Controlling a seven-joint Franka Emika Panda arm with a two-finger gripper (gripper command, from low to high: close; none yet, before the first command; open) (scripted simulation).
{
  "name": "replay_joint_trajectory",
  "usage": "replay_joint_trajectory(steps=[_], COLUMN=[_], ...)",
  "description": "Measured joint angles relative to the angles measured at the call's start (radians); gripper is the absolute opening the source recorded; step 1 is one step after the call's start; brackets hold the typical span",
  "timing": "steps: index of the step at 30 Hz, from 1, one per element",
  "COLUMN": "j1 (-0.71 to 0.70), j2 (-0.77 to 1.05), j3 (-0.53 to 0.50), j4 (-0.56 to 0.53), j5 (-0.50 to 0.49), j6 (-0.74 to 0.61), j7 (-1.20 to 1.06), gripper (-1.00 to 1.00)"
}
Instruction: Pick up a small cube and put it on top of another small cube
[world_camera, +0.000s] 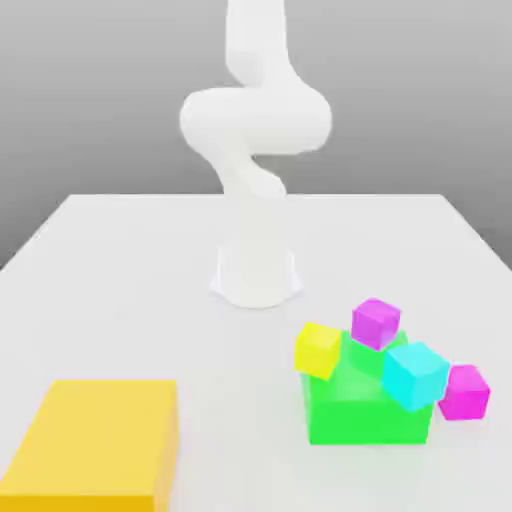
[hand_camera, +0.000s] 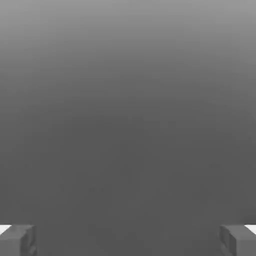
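Magenta cube (world_camera: 464, 393), the pinker one, sits on the counter (world_camera: 240, 350) just beside the green block (world_camera: 366, 392), toward the exterior view's right. Its near neighbour, the cyan cube (world_camera: 415, 376), partly overlaps the block in that view, so a descending finger could strike it and push both cubes away. The purple cube (world_camera: 376, 323) has almost the same colour; if they are confused, the wrong one may be lifted. The yellow cube (world_camera: 318, 351) and the cyan one look tilted, and I cannot tell how firmly they rest; as a support, either could let the stacked cube slide off. The arm (world_camera: 258, 120) rises above its base with a folded shape. The hand (hand_camera: 128, 241) is wide, with nothing between its fingers, and I judge it must first travel down to the cubes.
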Motion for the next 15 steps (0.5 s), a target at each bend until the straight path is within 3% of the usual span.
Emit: replay_joint_trajectory(steps=[15], j1=[0.352], j2=[0.550], j3=[0.082], j4=[-0.182], j5=[0.059], j6=[0.268], j7=[-0.583], gripper=[0.00])
